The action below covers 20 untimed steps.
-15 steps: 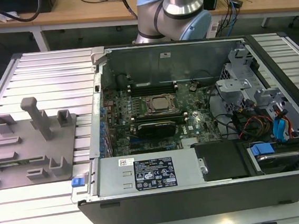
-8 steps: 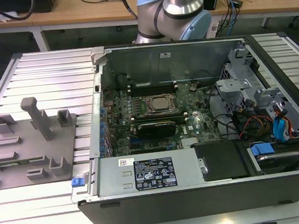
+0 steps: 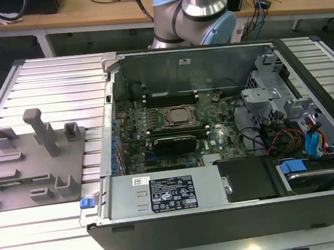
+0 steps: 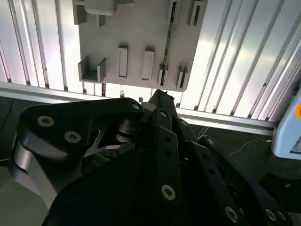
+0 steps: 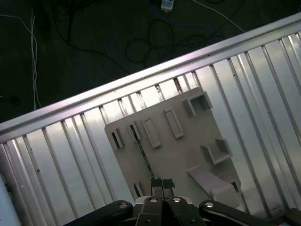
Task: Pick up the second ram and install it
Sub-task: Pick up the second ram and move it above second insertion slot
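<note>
The second ram (image 5: 144, 155) is a thin green stick standing on edge in a slot of the grey holder plate (image 5: 183, 155). In the second wrist view the ram (image 4: 167, 42) runs along the plate (image 4: 136, 28) between small upright brackets. My gripper (image 5: 162, 183) hovers well above the plate, its tips lined up over one end of the stick, fingers (image 5: 156, 183) pressed together with nothing between them. The gripper's black body and tips (image 4: 160, 96) fill the second wrist view's foreground. In the exterior view the plate (image 3: 35, 167) lies on the ribbed table, to the left of the computer.
The open computer case (image 3: 222, 208) sits at the exterior view's right, with the processor socket (image 3: 175, 117) and black memory slots (image 3: 170, 96) on its board. A tall grey post (image 3: 42, 134) and brackets rise from the plate. The table edge rail (image 5: 141, 77) borders dark floor with cables.
</note>
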Motion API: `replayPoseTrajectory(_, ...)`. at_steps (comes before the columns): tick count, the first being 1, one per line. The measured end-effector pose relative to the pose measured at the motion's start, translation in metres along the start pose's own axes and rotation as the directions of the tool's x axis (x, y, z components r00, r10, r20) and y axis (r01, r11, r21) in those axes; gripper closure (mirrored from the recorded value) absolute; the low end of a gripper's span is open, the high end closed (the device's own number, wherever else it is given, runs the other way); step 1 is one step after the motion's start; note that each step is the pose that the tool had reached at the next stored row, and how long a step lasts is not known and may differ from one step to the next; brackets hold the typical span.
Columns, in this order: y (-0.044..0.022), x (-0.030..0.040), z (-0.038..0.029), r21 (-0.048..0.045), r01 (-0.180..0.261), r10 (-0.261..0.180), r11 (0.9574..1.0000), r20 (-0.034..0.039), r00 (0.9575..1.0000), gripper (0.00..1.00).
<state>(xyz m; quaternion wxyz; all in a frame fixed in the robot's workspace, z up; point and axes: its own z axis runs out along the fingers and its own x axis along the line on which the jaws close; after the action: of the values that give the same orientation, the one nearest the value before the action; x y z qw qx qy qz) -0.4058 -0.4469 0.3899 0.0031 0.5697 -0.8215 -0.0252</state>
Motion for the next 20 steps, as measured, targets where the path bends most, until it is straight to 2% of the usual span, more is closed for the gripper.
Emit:
replayPoseTrajectory(6, 0.0000, 0.0000, 0.0000, -0.0014, 0.054, -0.054, 0.9985, -0.0025, 0.9985, 0.89)
replayPoseTrajectory(11, 0.0000, 0.0000, 0.0000, -0.0026, 0.099, -0.099, 0.9951, -0.0044, 0.9951, 0.89)
replayPoseTrajectory(20, 0.0000, 0.0000, 0.0000, -0.0051, 0.183, -0.183, 0.9832, -0.0078, 0.9831, 0.89)
